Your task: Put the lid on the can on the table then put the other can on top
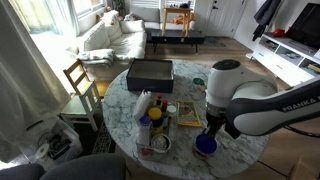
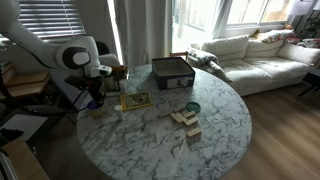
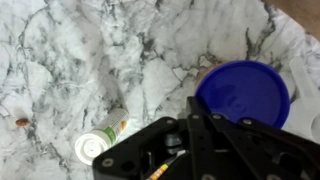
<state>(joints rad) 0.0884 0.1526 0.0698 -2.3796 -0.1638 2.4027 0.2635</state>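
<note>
I hold the pincer (image 1: 209, 132), closed, over the blue lid (image 3: 243, 92) lying at the table (image 1: 236, 151)'s near edge, meaning to descend centred and straddle its rim.

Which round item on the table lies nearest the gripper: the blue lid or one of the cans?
The blue lid, right by the gripper; the open can and the greenish can sit farther away.
</note>
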